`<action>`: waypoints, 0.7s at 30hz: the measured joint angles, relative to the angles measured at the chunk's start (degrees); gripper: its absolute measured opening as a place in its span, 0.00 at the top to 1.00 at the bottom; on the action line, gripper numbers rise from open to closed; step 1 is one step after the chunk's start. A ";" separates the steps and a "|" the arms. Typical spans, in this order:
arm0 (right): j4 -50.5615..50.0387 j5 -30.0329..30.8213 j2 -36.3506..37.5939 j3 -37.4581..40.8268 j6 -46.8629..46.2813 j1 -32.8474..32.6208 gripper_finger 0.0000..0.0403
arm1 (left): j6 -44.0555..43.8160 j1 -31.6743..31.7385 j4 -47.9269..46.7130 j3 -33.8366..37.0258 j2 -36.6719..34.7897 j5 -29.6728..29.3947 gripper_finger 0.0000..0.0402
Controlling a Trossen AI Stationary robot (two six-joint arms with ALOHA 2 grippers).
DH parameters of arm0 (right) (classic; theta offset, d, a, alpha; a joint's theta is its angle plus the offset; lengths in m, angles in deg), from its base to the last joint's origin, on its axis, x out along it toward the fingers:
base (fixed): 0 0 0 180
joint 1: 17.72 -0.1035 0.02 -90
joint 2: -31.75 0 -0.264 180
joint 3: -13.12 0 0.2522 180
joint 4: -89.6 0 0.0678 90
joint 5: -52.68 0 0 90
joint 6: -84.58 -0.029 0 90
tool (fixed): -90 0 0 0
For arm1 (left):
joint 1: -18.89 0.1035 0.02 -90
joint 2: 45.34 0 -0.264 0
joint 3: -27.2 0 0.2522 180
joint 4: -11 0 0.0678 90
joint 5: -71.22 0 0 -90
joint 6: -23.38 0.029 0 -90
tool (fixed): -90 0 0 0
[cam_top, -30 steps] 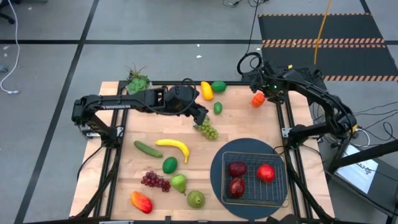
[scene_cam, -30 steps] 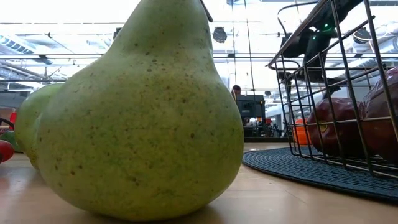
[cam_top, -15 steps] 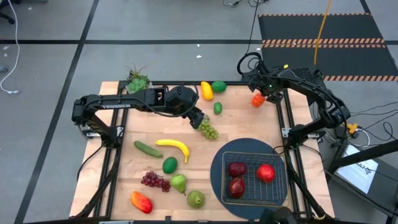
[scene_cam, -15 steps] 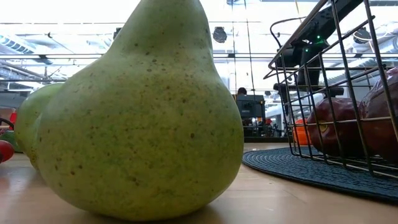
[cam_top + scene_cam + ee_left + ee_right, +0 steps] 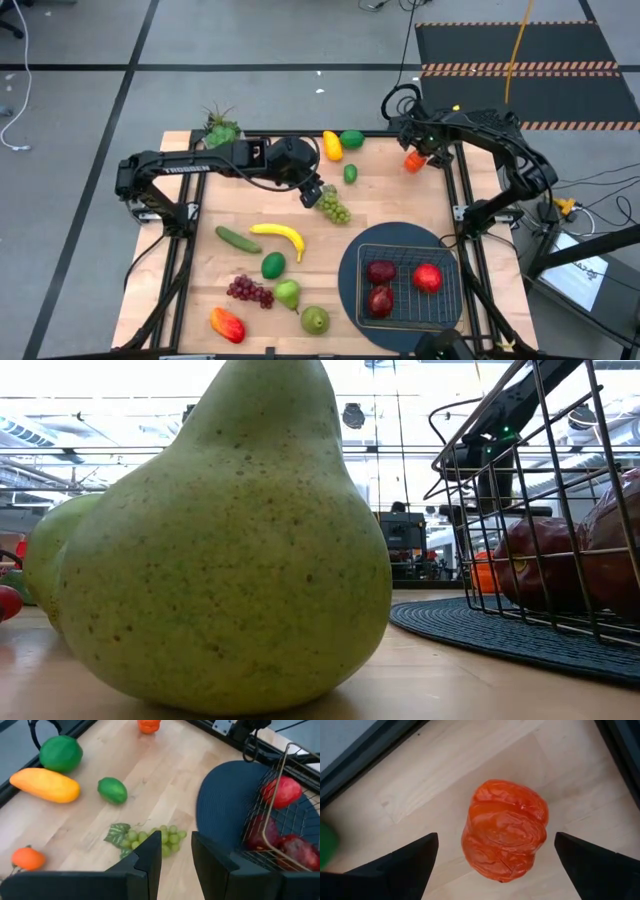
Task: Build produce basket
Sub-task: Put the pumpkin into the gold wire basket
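High view is showing the small dark wire-mesh basket [image 5: 410, 288] sitting on the round dark blue mat [image 5: 350, 270], three dark red apples [image 5: 381, 272] lying inside it. Beyond the basket, mid-table, the left gripper [image 5: 312, 194] is hanging by the green grape bunch [image 5: 334, 209], fingers narrowly apart and gripping nothing. Farther from the basket, at the table's far corner, the right gripper [image 5: 424, 155] is hovering with fingers spread wide around a glossy orange-red fruit [image 5: 504, 829], perhaps a pepper; contact is hard to judge. Low view is largely being blocked by a speckled green pear [image 5: 225, 550]. Bare wood is lying open between grapes and mat.
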State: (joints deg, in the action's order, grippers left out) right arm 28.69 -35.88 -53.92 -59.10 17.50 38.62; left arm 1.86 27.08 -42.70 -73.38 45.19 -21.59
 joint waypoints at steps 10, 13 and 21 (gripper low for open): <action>-0.97 -0.03 -0.52 0.00 -1.07 0.00 0.21 | 1.02 0.87 -0.20 -0.02 -1.09 -0.10 0.74; -2.17 -0.01 -0.52 0.00 -1.00 0.00 0.27 | 1.76 0.85 -0.50 -0.02 -1.02 -0.11 0.74; -1.92 -1.59 -0.02 2.31 1.00 0.00 0.39 | 1.92 0.85 -0.55 -0.02 -1.02 -0.11 0.74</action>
State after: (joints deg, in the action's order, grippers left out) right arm 26.76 -37.47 -53.94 -56.79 18.50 38.62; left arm 3.79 27.93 -43.25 -73.41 44.17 -21.70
